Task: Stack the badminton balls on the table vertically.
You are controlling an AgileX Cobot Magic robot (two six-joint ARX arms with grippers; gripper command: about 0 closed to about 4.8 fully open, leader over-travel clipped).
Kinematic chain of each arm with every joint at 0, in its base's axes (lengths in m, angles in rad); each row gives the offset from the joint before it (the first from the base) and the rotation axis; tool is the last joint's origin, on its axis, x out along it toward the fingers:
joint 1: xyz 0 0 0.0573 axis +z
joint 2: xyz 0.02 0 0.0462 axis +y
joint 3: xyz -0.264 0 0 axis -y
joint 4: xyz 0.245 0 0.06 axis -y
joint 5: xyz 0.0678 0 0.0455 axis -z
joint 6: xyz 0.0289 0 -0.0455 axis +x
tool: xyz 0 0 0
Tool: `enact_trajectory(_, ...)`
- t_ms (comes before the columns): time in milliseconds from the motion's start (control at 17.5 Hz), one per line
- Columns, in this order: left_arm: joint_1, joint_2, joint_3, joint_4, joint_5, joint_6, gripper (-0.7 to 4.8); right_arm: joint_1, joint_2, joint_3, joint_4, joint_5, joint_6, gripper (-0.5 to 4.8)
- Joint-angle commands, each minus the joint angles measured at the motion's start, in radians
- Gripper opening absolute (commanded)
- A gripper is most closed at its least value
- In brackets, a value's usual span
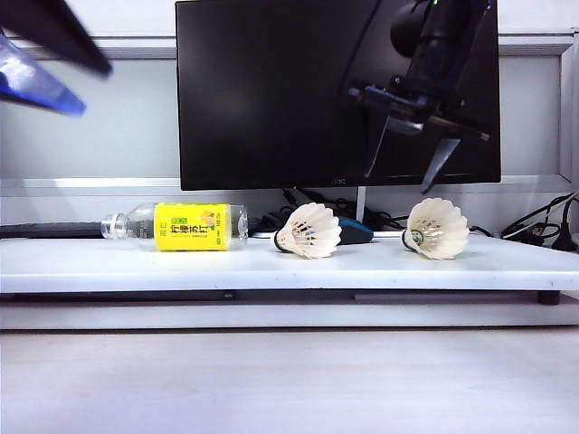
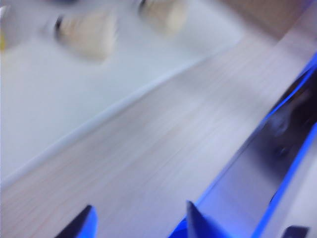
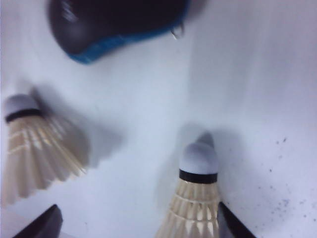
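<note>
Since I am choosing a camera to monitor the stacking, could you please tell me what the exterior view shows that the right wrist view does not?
Only the exterior view shows the monitor, the yellow-labelled bottle lying on its side, and the left end effector high at the left. Only the right wrist view shows the shuttlecocks' dark bands close up. Both show the two shuttlecocks on the table, the mouse and the open right end effector.

Exterior camera sits low, facing the table (image 1: 136, 262) edge-on toward twelve o'clock. Left wrist camera looks down from afar, blurred. Right wrist camera hangs close overhead. All three catch both badminton balls (image 1: 309, 231).
</note>
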Motion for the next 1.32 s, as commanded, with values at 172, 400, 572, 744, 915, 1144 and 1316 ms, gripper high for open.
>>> enact_trajectory(172, 0.0, 0.141, 0.135, -0.11, -0.024, 0.027, 2.47, -0.004, 0.051, 0.064, -0.072, -0.003, 0.01, 4.01)
enact_trajectory(400, 0.0, 0.159, 0.142, -0.125, -0.008, 0.044, 2.47, -0.005, 0.087, 0.064, -0.073, -0.022, 0.023, 4.0)
enact_trajectory(572, 0.0, 0.159, 0.142, -0.14, -0.01, 0.053, 2.47, -0.006, 0.12, 0.064, -0.073, -0.021, 0.022, 4.0)
enact_trajectory(744, 0.0, 0.159, 0.142, -0.153, -0.01, 0.054, 2.47, -0.006, 0.131, 0.063, -0.073, 0.036, 0.021, 3.98)
enact_trajectory(915, 0.0, 0.159, 0.142, -0.163, -0.011, 0.057, 2.47, -0.012, 0.131, 0.063, -0.073, 0.066, 0.003, 3.26)
enact_trajectory(1144, 0.0, 0.159, 0.142, -0.161, -0.01, 0.074, 2.47, -0.012, 0.131, 0.063, -0.073, 0.065, 0.002, 3.14)
enact_trajectory(1316, 0.0, 0.159, 0.142, -0.161, -0.01, 0.079, 2.47, -0.012, 0.132, 0.063, -0.073, 0.066, 0.002, 3.14)
